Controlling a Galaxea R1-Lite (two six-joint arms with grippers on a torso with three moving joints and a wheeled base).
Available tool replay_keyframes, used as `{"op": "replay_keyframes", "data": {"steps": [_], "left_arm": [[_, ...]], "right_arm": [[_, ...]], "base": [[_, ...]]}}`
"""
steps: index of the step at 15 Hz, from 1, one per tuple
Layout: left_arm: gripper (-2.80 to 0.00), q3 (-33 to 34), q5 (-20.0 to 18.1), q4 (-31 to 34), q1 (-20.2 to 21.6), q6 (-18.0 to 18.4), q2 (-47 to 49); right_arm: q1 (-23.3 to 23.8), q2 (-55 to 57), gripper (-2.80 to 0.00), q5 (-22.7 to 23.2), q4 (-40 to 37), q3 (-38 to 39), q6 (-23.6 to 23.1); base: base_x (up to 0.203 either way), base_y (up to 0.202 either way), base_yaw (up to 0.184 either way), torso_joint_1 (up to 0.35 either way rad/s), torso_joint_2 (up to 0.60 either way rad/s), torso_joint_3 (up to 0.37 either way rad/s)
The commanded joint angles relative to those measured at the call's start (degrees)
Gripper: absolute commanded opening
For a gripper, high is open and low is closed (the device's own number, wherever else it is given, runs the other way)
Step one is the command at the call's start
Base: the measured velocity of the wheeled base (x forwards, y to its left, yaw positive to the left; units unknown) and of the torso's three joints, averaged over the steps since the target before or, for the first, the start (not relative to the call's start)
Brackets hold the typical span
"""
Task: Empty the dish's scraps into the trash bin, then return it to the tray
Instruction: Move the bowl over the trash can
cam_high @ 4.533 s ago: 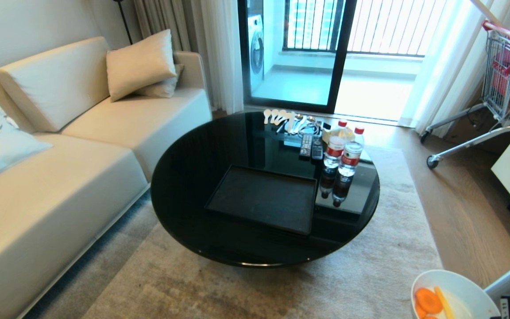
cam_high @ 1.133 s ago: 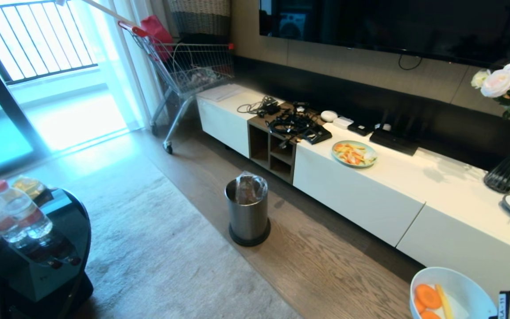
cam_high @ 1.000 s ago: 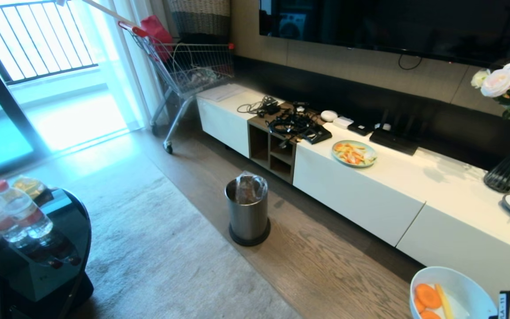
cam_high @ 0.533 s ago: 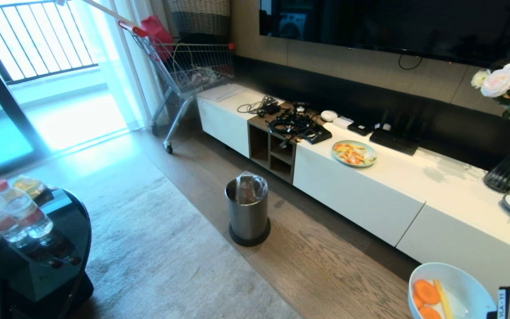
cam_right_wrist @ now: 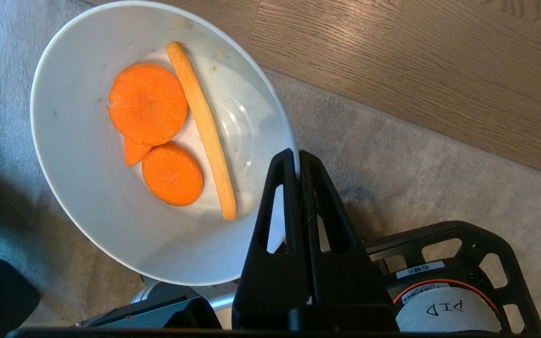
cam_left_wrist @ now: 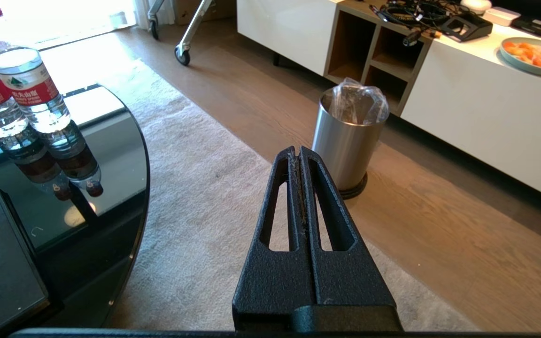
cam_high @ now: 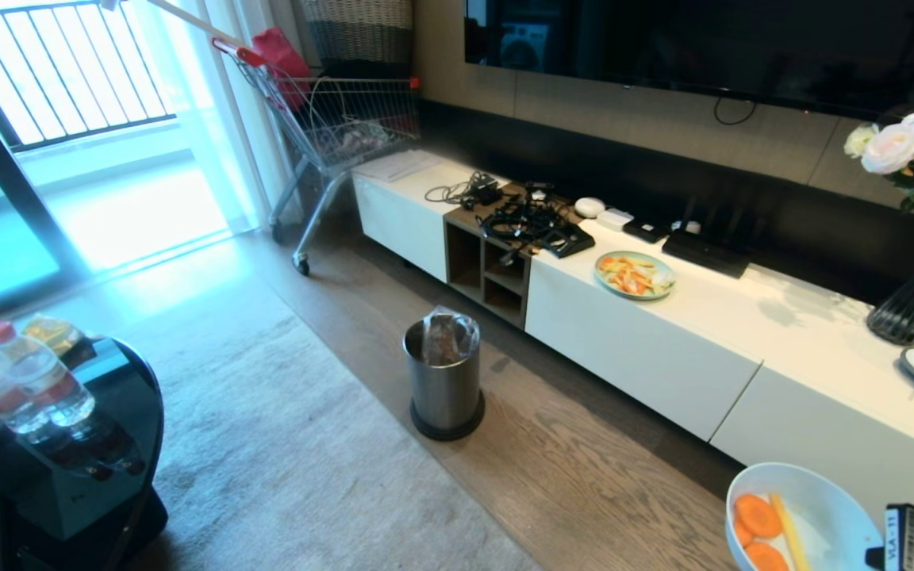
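Right end effector pinched on rim of small glossy white bowl, carrot slices and yellow stick inside. Brushed-steel bin well apart: carry level, tip only above liner.

Floor: wood planks run along the wall, with a pale grey rug beside them.
Wall: a beige panel carries a wide black TV.
Furniture: a long white cabinet stands under the TV, with open wooden cubbies and a tangle of cables on top.
Window: a barred balcony door pours bright daylight across the floor; sheer curtain beside it.
Corner: a wire shopping cart.
Right edge: white flowers in a dark glass vase.
Near left: round black glass tabletop.
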State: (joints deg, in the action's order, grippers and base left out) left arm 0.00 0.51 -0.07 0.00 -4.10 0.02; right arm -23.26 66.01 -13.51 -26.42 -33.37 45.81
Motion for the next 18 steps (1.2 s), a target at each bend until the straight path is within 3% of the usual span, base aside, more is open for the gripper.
{"op": "replay_keyframes", "data": {"steps": [1, 6, 18], "left_arm": [[-2.8, 0.0, 0.02, -0.01, 0.0, -0.03, -0.02], [-2.8, 0.0, 0.02, -0.01, 0.0, 0.05, -0.02], [-2.8, 0.0, 0.02, -0.01, 0.0, 0.05, -0.02]], "right_arm": [[-0.03, 0.17, -2.8, -0.05, -0.21, 0.32, 0.33], [-0.55, 0.26, -2.8, -0.2, -0.3, -0.03, 0.24], [-0.47, 0.26, -2.8, -0.2, -0.38, 0.06, 0.24]], "base": [[0.0, 0.0, 0.0, 0.0, 0.0, 0.0], [0.012, 0.0, 0.001, 0.0, 0.0, 0.0], [0.183, 0.0, 0.002, 0.003, 0.0, 0.003]]}}
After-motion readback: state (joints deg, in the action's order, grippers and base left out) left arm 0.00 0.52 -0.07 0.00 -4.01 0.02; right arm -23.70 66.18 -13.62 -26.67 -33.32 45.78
